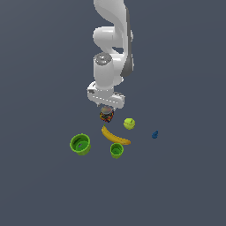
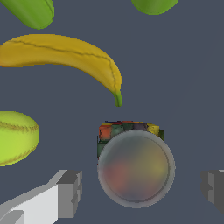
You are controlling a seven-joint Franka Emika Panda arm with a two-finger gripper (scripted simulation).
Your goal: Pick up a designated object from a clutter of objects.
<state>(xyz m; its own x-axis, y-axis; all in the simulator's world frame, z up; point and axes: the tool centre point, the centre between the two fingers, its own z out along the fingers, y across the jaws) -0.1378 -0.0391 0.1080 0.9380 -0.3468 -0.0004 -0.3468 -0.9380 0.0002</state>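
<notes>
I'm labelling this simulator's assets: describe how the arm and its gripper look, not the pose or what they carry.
The arm is glossy white, built of rounded, bulbous links with dark grey bands at the joints and a grey circular cap on one joint housing. No cables or markings show. The gripper has a white, blocky body; in the wrist view its fingers are white bars ending in squared dark grey pads.

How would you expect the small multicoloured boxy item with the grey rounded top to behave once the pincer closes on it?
The multicoloured boxy item looks rigid, so it should hold its shape. Its flat sides suggest a steady grip for the open pincer, whose fingers stand on either side of it. The grey rounded top looks smooth, so a grip there would probably slip.
</notes>
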